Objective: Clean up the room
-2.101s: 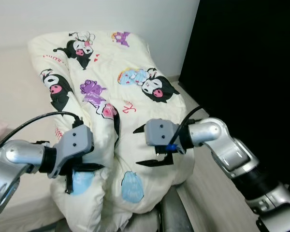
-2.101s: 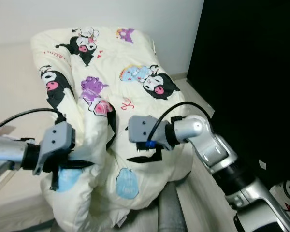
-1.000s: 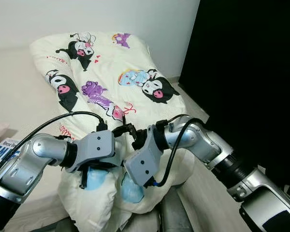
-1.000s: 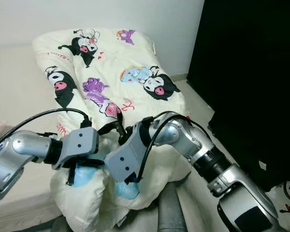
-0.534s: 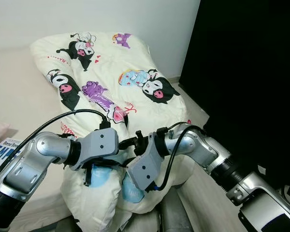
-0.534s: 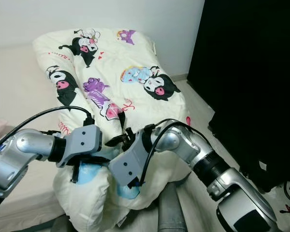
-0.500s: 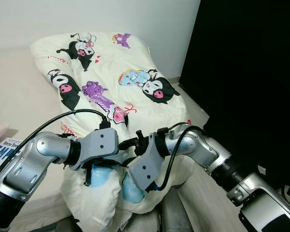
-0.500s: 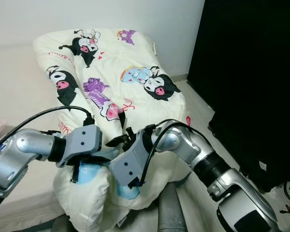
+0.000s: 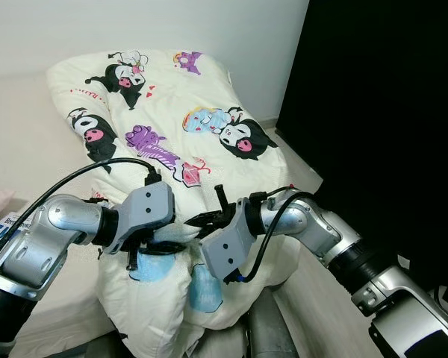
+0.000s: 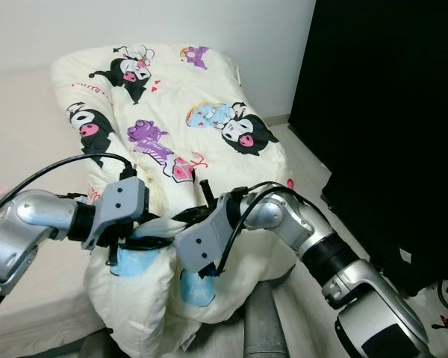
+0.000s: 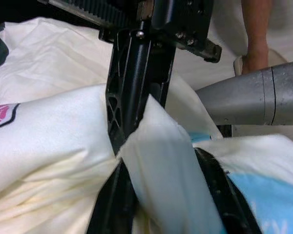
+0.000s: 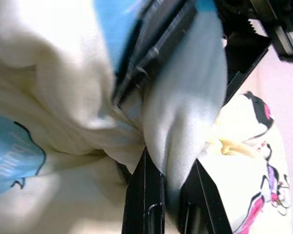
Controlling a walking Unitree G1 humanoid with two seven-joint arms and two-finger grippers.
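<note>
Blue letters "IN" on white box (image 9: 1, 233) at bed edge; red script on quilt (image 9: 172, 112) too small to read.

Cream comforter (image 9: 164, 112) with black, purple, pink and blue cartoon prints (silver arms, black fingers).

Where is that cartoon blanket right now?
The cartoon-print comforter lies on the bed before the robot, by the white wall; its near edge is bunched between the left gripper and the right gripper, the right one clamped on a fold, the left one open around it.
</note>
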